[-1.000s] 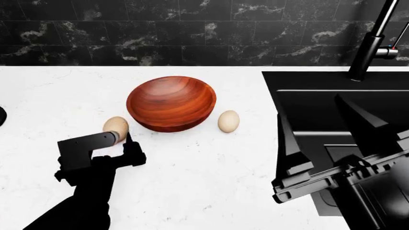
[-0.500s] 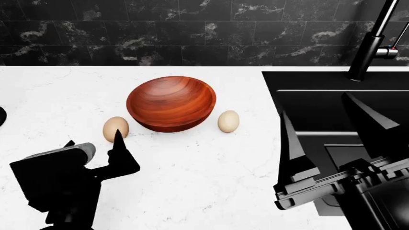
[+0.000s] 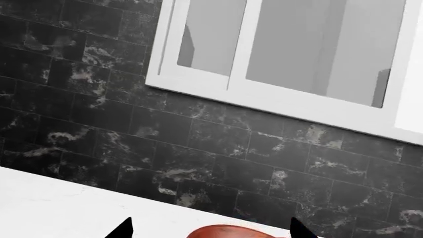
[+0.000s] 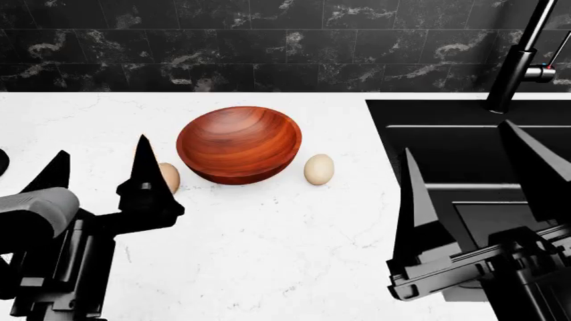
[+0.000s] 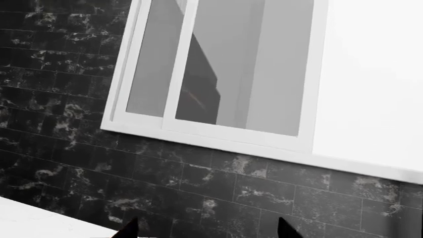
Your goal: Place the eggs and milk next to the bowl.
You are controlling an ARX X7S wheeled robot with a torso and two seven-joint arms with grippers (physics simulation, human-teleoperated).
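The left gripper (image 4: pixel 100 164) hides part of one egg (image 4: pixel 168 177), and the milk carton is nowhere to be seen. That egg sits just left of the bowl (image 4: pixel 238 144). The other egg (image 4: pixel 319 169) sits just right of it. Both grippers have their fingers spread apart and hold nothing. The right gripper (image 4: pixel 470 160) hangs over the sink (image 4: pixel 446 127).

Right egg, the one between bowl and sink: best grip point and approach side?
Take the right egg across its narrow middle, coming from above. It lies free on the counter, its long axis pointing roughly away from the robot, bowl just left of it. The right hand is open and nearer.
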